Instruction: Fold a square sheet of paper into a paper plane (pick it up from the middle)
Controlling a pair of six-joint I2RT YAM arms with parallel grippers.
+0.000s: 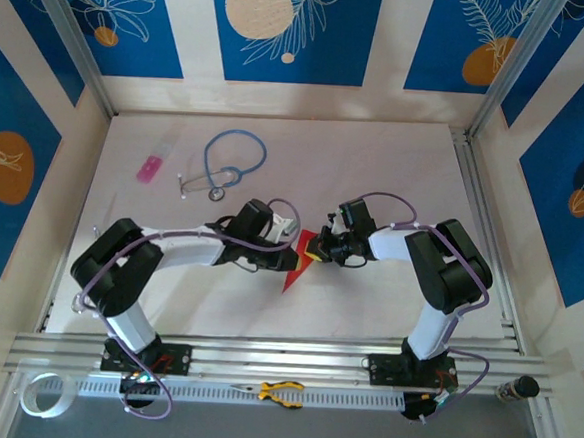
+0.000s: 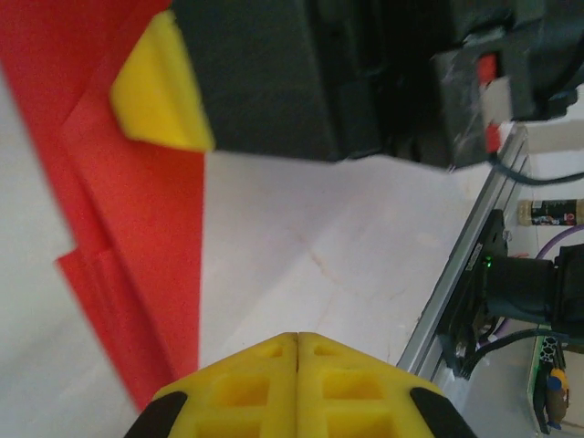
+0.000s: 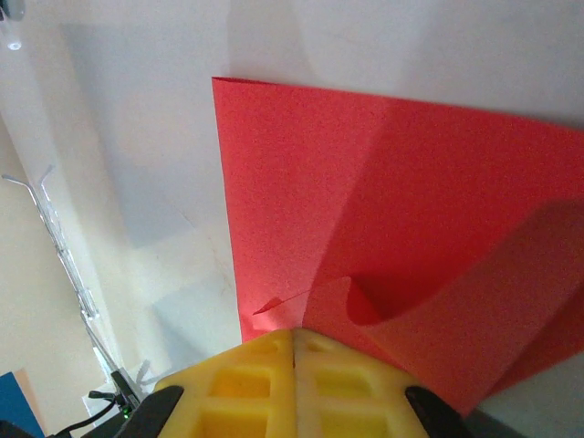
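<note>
The red paper [image 1: 296,264] lies half-folded on the surface [image 1: 395,176] between the shut, empty left fingers [image 2: 246,388] and the shut right fingers [image 3: 246,383] at its curled flap [image 3: 351,301], which wants slow, flat pressing along the crease.

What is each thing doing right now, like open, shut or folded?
red paper, partly folded, one flap curled up.
left claw, shut, at the paper's edge.
right claw, shut, seemingly pinching the curled flap.
stethoscope, lying loose, untouched.
</note>
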